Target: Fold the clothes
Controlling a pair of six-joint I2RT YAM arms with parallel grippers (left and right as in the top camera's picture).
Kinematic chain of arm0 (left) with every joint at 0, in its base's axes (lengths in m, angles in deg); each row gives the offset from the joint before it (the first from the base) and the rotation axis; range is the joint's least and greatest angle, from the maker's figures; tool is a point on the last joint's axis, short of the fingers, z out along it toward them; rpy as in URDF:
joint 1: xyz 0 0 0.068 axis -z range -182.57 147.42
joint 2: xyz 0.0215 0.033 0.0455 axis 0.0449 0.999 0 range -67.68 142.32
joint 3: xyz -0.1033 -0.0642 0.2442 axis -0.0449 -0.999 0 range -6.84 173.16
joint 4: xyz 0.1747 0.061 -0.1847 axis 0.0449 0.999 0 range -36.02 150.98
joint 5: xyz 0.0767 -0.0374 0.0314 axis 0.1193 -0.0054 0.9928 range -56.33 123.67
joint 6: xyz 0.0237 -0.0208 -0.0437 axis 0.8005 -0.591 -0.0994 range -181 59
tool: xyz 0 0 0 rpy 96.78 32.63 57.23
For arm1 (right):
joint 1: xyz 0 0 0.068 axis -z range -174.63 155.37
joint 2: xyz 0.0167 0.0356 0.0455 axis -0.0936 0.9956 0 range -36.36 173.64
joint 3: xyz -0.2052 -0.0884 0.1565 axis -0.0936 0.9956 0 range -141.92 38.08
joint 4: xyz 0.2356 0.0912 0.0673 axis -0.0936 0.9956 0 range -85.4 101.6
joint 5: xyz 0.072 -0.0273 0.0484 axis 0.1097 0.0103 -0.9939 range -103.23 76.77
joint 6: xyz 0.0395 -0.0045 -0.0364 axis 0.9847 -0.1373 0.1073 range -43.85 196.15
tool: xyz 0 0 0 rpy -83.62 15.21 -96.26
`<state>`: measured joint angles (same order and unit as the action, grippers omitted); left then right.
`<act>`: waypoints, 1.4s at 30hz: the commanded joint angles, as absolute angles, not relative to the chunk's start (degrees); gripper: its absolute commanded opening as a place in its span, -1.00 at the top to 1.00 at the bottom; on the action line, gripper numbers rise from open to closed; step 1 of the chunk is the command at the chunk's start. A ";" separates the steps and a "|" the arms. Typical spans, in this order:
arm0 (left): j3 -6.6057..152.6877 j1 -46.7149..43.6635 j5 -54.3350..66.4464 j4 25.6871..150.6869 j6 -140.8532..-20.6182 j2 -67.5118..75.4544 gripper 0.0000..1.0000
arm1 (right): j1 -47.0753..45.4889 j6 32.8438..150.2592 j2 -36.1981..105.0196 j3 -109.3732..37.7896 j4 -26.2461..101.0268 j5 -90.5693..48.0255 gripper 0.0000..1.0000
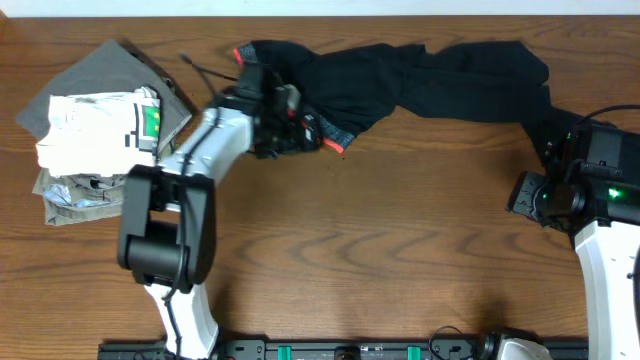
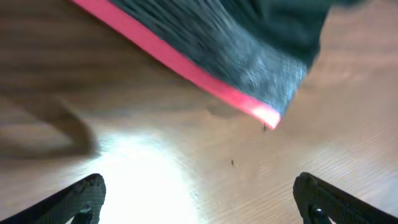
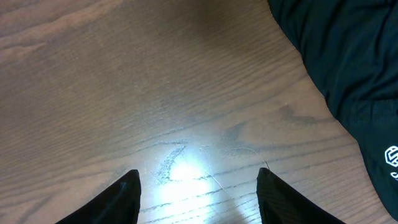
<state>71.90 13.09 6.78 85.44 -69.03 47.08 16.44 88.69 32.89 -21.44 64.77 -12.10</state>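
Black knit fabric, matte and limp, forms the garment [image 1: 440,75] that lies strung out along the far edge of the worktop [image 1: 380,230], rumpled and twisted rather than flat, so no fold has yet been made in it. Its left end carries a narrow coral-red trim [image 2: 186,65] along a heathered grey-black band, and that firm, bright edge is probably the easiest place to grip. The left hand [image 2: 199,199] hovers just short of this corner with its fingers spread wide and nothing between them, a stance that suits a pinch on the trimmed edge. The right hand [image 3: 198,186] is only partly open and empty, over bare wood near the right edge of the worktop, with the garment's other end just beside it; a small white logo [image 3: 392,155] shows on the smooth cloth there. One hand at each end suggests the cloth is to be stretched flat before folding. At the far left corner sits a stack of folded clothes [image 1: 95,130], grey and white, soft-edged and uneven.
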 commanded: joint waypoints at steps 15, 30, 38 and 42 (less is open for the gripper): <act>72.14 30.27 31.96 77.58 -51.70 49.27 -0.89 | 17.03 88.05 32.87 -21.86 64.66 -11.73 -0.16; 72.17 30.94 39.91 66.65 -47.90 54.58 0.53 | 17.03 88.05 32.87 -21.86 64.81 -11.75 -0.16; 72.67 30.77 49.46 66.45 -47.92 50.23 0.87 | 17.03 88.01 32.87 -21.86 64.81 -11.73 -0.16; 72.67 31.16 49.42 72.13 -48.97 41.84 0.88 | 17.03 87.84 32.87 -21.86 64.66 -11.73 -0.16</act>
<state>71.90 31.03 46.73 70.56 -48.31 50.06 16.44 88.64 32.89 -21.44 64.81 -12.12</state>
